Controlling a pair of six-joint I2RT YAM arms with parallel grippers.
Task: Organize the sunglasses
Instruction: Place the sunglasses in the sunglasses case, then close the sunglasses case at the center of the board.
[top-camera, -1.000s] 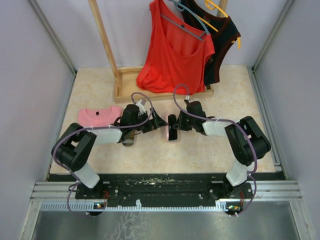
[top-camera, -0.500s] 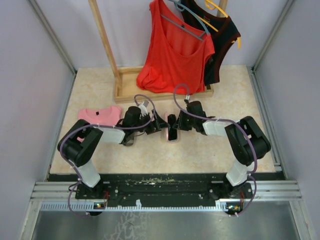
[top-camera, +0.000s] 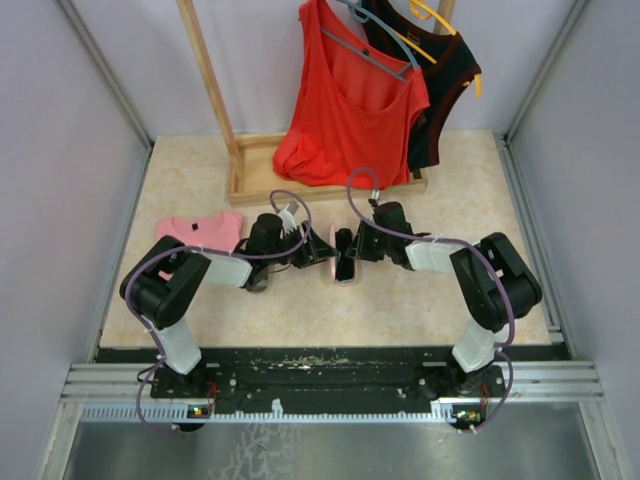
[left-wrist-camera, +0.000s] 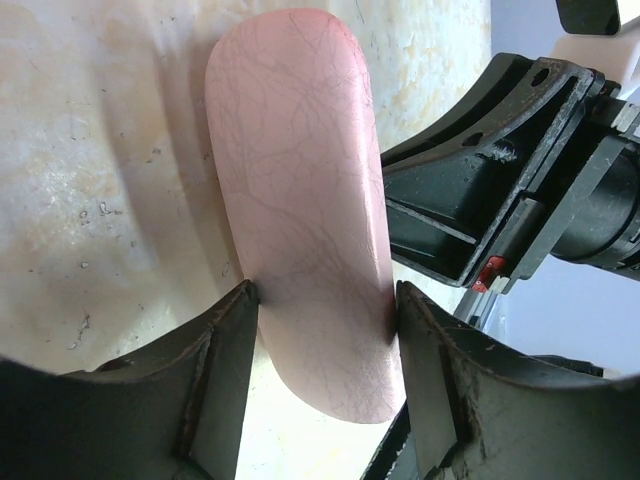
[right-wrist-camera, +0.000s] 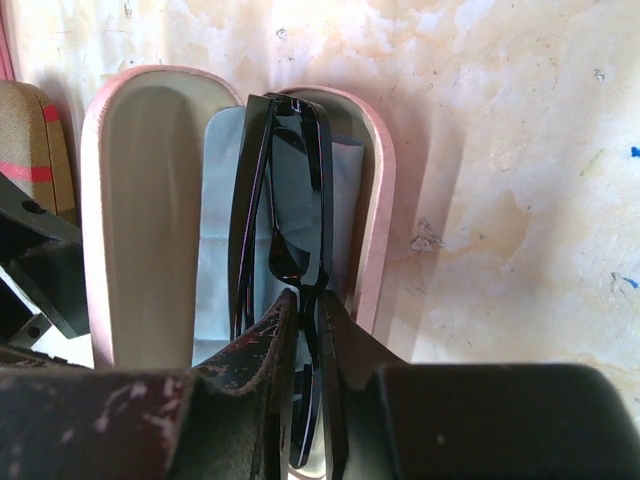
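Having slid inward, the left gripper (left-wrist-camera: 322, 292) is clamping the pink case (left-wrist-camera: 295, 180), steadying it while the right gripper (right-wrist-camera: 305, 300) is pinching the black sunglasses (right-wrist-camera: 285, 180) inside.

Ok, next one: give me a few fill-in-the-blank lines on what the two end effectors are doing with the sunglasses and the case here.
1. The right end effector is pinching folded sunglasses with a ____ frame.
2. They rest inside a pink case that lies ____.
3. Beneath them is a light ____ cloth.
4. The left end effector has one finger against each side of that ____.

Missing words: black; open; blue; case.
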